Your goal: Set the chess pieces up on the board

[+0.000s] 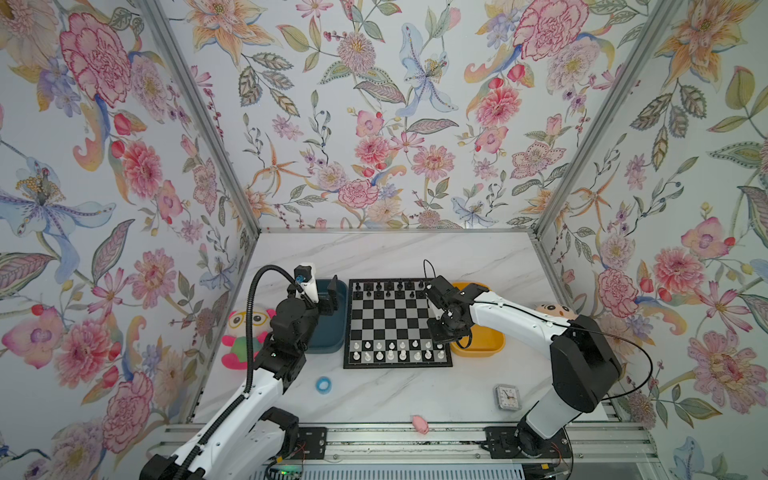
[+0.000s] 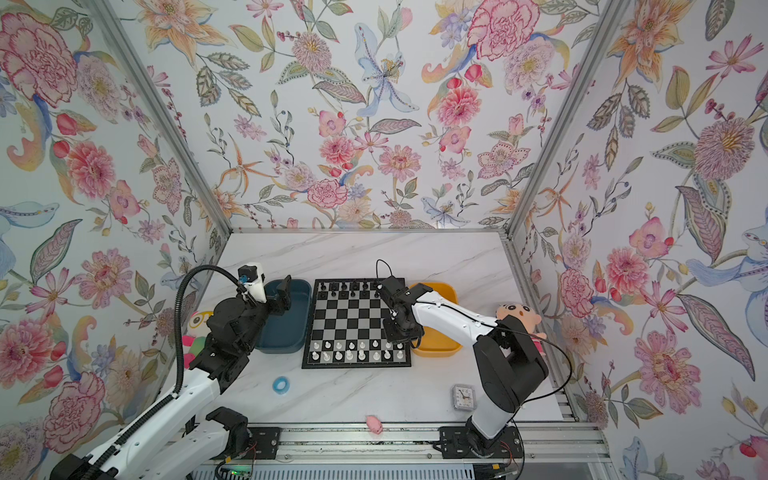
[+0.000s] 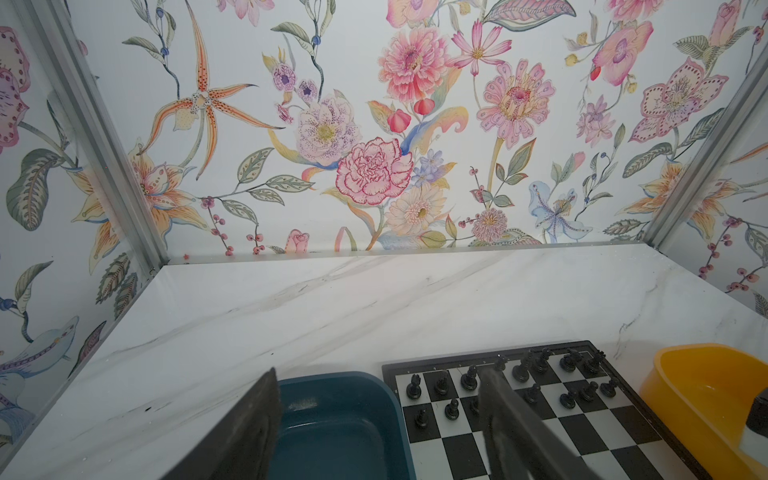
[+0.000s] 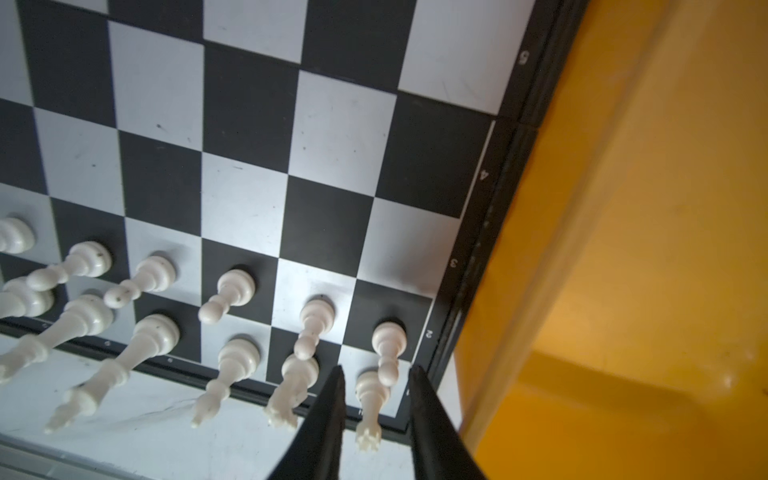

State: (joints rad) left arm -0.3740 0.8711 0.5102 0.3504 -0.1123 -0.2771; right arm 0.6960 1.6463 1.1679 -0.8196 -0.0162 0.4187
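Chess pieces (image 1: 399, 351), tiny black and white plastic chessmen, line the far and near rows of the square black-and-silver chessboard (image 1: 397, 320). Our right hand (image 4: 377, 370) straddles the white corner rook (image 4: 371, 399), loosened clear of it, we judge, so the rook stands free. Our left hand (image 3: 378, 376) hangs spread and empty over the teal oblong bin (image 3: 345, 419).

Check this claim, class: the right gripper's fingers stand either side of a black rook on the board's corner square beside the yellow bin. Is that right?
No. The rook is white, not black. The right wrist view shows it between the fingers of the right gripper, on the corner square of the board beside the yellow bin.
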